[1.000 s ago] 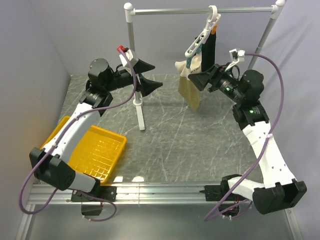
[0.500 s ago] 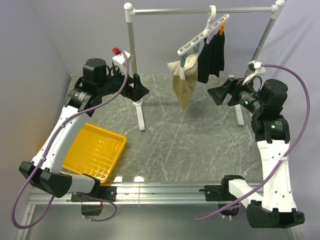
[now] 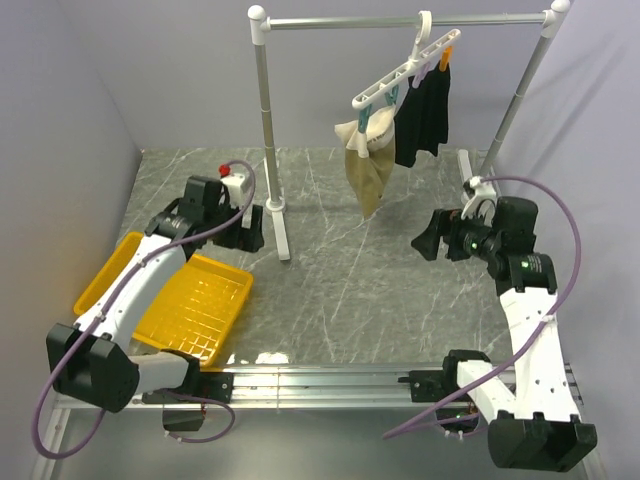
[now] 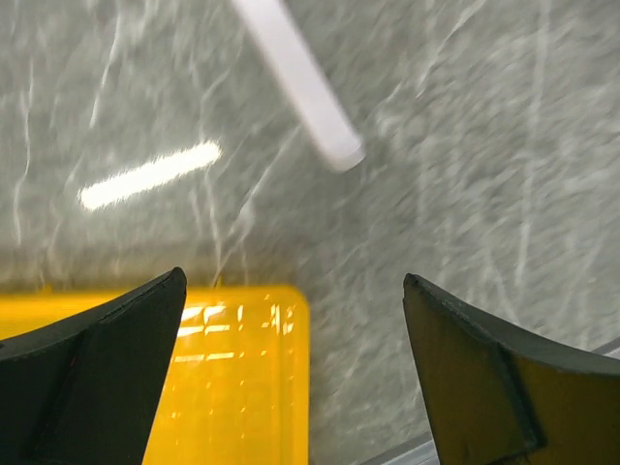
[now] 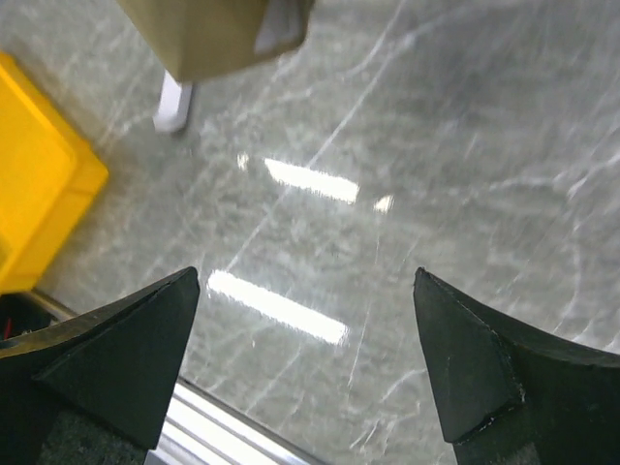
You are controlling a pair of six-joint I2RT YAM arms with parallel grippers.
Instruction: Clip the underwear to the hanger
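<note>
- Underwear (image 3: 366, 170) hangs clipped to the hanger (image 3: 395, 82), up on the rail (image 3: 400, 20).
- Left gripper (image 3: 252, 228) and right gripper (image 3: 428, 235): both spread wide, empty, well clear.
- Clipping looks done; next, just park the arms.

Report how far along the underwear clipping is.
Done, by the look of it: the underwear hangs from the hanger, beside a black garment. In hand: nothing; the left gripper and right gripper are open, empty and clear of it. Left: nothing visible, though the hold itself is too small to confirm.
</note>
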